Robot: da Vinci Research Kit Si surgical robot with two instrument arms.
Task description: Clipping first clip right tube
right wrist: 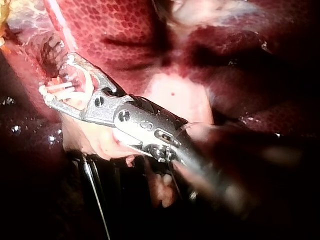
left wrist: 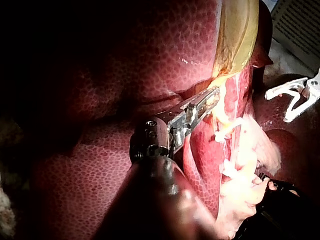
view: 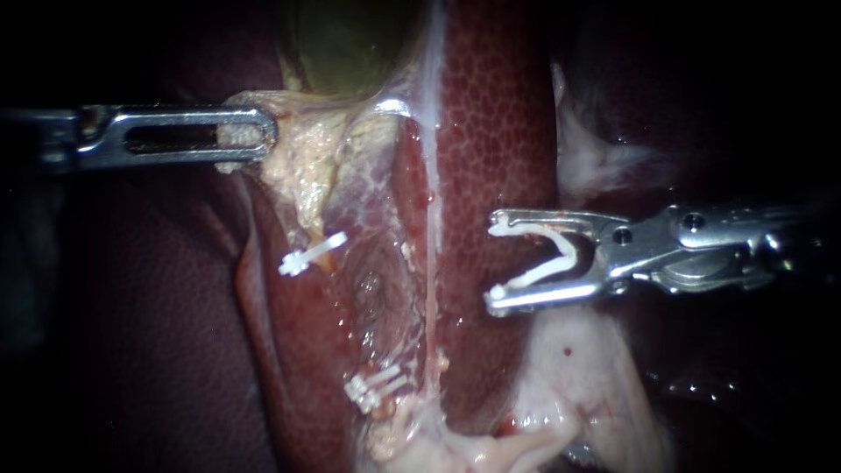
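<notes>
On the endoscope, my left instrument (view: 263,136) is pinching pale tissue (view: 289,166) in its claw, just below the gallbladder (view: 346,44). My right instrument (view: 495,263) is hovering over the liver (view: 499,131). Its claw is spread and gripping an open clip (view: 561,258) from both sides, just right of the right tube (view: 430,263) and not touching it.

From the left wrist, my left instrument (left wrist: 212,97) is pressing on that tissue (left wrist: 225,125), and my right instrument (left wrist: 278,107) is sitting well apart.

From the right wrist, my right instrument (right wrist: 55,75) is carrying the open clip (right wrist: 62,87) over the liver (right wrist: 125,25).
</notes>
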